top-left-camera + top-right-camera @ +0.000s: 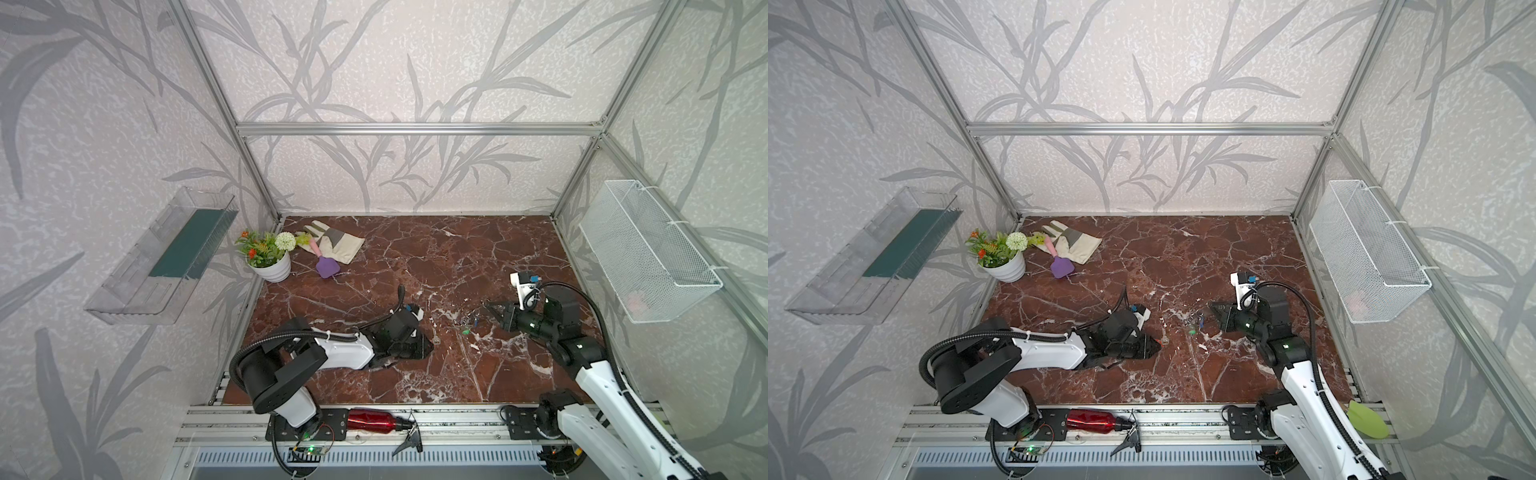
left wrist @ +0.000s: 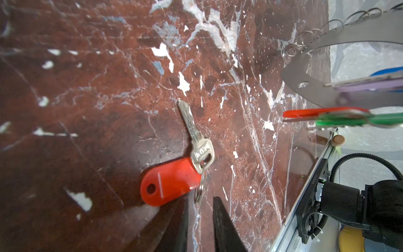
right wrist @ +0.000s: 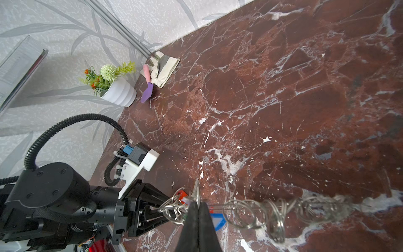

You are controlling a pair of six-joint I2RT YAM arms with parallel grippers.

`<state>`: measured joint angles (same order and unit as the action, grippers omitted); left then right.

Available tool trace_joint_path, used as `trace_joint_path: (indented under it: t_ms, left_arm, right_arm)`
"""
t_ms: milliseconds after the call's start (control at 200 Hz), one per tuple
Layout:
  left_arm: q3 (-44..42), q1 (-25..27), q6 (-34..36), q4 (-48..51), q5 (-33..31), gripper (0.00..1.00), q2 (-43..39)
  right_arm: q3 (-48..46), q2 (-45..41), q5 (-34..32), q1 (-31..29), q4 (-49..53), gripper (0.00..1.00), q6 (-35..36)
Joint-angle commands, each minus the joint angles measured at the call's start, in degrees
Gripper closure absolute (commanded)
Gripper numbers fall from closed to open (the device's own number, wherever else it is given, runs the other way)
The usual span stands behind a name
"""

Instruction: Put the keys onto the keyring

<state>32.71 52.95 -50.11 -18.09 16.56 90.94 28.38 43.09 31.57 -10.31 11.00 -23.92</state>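
Only the left wrist view resolves the loose key [image 2: 192,128]: silvery, lying flat on the surface [image 2: 87,109], with a red tag [image 2: 170,183] and a split ring at its head. There the left gripper [image 2: 199,203] is low over it, jaws a narrow gap apart. The ring sits right at the mouth, not pinched. In both top views that key is just a glint at the gripper tip, near the centre.

The same view gives the best look at the keyring [image 2: 309,91]: a grey crescent plate with small split rings along the curved edge. Purple, blue, red and green tags already hang from it.

The right wrist view sees that plate edge-on, with the row of rings trailing off blurred. It does show the right gripper [image 3: 197,207] clamped tight on the keyring. In the top views the keyring is right of centre, between the two grippers and near the loose key, showing only green and blue specks.

The surface is red-brown marble with white veins. The walls are leaf-print panels on an aluminium frame. On the left wall is a clear shelf [image 1: 162,257]. In the back-left corner are a potted plant [image 1: 270,257], a glove [image 1: 336,245] and a purple trowel [image 1: 327,267]. On the front rail lies a red bottle [image 1: 372,419]. On the right wall hangs a white mesh basket [image 1: 648,253]. A lime-green object [image 1: 1366,419] at the rail's right end shows in a top view only.
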Motion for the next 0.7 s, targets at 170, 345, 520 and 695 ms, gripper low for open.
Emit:
trace_joint_path:
  t_ms: [170, 345, 520, 695]
  left_arm:
    - [3.37, 0.75, 0.24, 2.56, -1.44, 0.81, 1.48]
    - [4.06, 0.76, 0.00, 4.53, -2.49, 0.81, 1.65]
    - [4.60, 0.80, -0.30, 4.93, -2.28, 0.80, 2.72]
    - [5.08, 0.75, -0.23, 4.99, -1.99, 0.80, 3.27]
  right_arm:
    - [0.36, -0.23, 1.12, -0.33, -2.48, 1.00, 0.21]
    - [0.27, -0.16, 1.16, -0.33, -2.72, 1.00, 0.11]
    - [0.18, -0.09, 1.30, -0.33, -2.82, 1.00, 0.02]
    - [0.29, 0.09, 1.52, -0.33, -3.09, 1.00, -0.12]
